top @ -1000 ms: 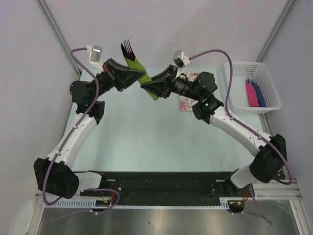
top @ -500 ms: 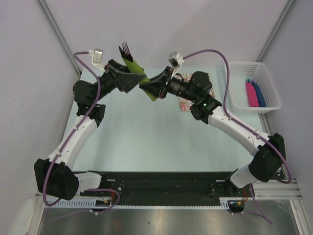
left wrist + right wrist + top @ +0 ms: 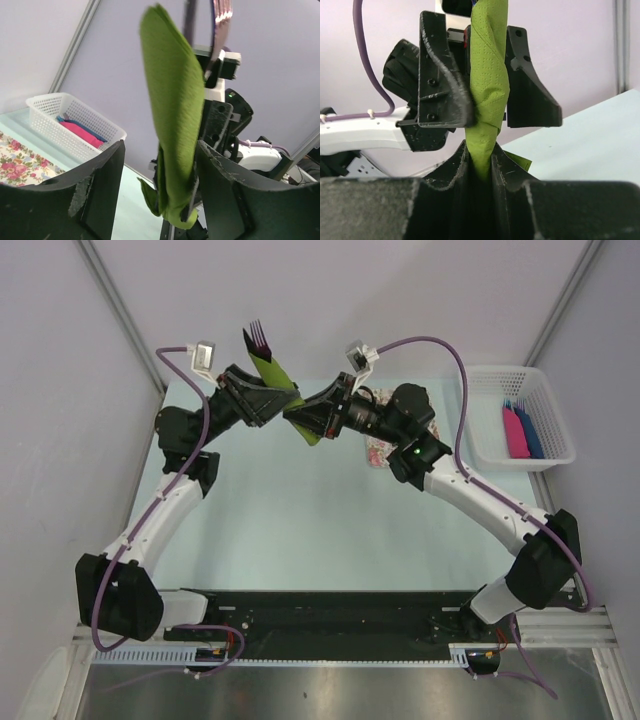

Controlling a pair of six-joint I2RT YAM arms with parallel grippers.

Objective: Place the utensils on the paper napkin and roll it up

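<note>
The paper napkin (image 3: 279,376), olive-green, is rolled into a tube around the utensils and held up in the air, slanting. Dark purple fork tines (image 3: 259,335) stick out of its upper end, and they show again as the fork (image 3: 222,12) in the left wrist view. My right gripper (image 3: 298,420) is shut on the roll's lower end (image 3: 481,150). My left gripper (image 3: 284,398) stands open around the middle of the napkin roll (image 3: 175,115). Its left finger (image 3: 100,185) is clear of the paper and its right finger (image 3: 225,190) lies close beside it.
A white basket (image 3: 500,372) at the back right holds pink and blue flat pieces (image 3: 517,432). The floral mat (image 3: 381,453) lies on the pale green tabletop under the right arm. Grey walls close in on both sides.
My left gripper was shut on the roll and has let go, its jaws now apart around it. The roll and both wrists shifted slightly; the right grip holds.
</note>
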